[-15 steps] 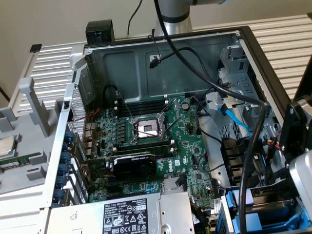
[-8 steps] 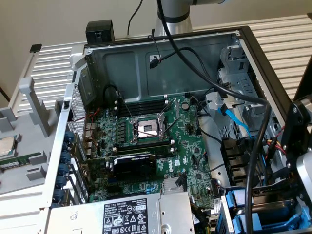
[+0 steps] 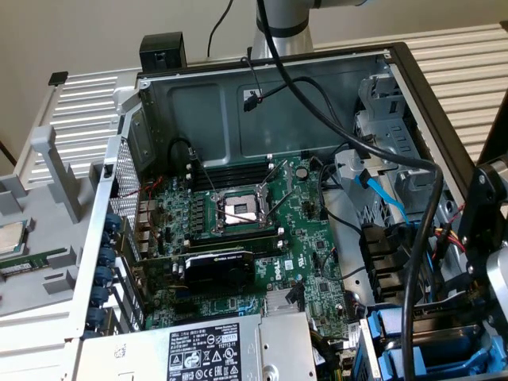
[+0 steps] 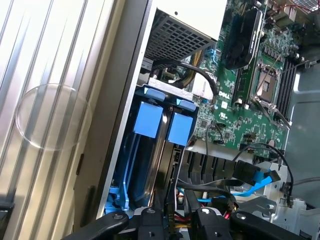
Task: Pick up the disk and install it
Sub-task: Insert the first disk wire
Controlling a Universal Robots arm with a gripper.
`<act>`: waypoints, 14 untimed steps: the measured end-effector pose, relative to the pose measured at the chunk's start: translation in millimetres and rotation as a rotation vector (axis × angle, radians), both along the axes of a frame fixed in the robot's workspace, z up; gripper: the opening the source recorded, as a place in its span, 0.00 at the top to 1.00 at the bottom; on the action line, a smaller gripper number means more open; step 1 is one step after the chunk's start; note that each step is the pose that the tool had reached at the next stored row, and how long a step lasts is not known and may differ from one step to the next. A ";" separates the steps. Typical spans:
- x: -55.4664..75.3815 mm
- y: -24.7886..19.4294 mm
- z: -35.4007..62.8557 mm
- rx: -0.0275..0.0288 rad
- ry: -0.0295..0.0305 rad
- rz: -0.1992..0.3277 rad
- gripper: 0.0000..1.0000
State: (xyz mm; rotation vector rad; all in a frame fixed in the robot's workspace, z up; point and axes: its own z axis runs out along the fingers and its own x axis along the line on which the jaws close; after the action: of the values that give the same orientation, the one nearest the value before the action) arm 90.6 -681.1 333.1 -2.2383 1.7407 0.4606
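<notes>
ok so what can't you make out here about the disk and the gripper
Blue carriers: wrist view, seen end-on deep inside the case; drive bodies and labels are hidden, so which is the disk is unclear.
Gripper: wrist view, cut off by the picture edge; any hold cannot be told.
Power supply label: exterior view, print too small to read.

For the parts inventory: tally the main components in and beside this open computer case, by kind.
Graphics card: 1
Power-supply box: 1
Processor socket: 1
Loose processor chip: 1
Blue drive carriers: 2
Total: 6
</notes>
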 end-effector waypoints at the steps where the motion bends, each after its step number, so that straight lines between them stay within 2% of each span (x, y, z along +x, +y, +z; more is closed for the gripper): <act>1: 0.0 0.0 0.0 -0.0001 0.0000 0.000 0.70; 8: 0.1 -0.1 0.0 0.0000 0.0005 0.000 0.70; 14: 0.1 -2.1 -0.7 0.0049 0.0006 0.000 0.70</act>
State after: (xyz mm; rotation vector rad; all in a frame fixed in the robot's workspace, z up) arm 90.7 -683.2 332.5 -2.2351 1.7379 0.4651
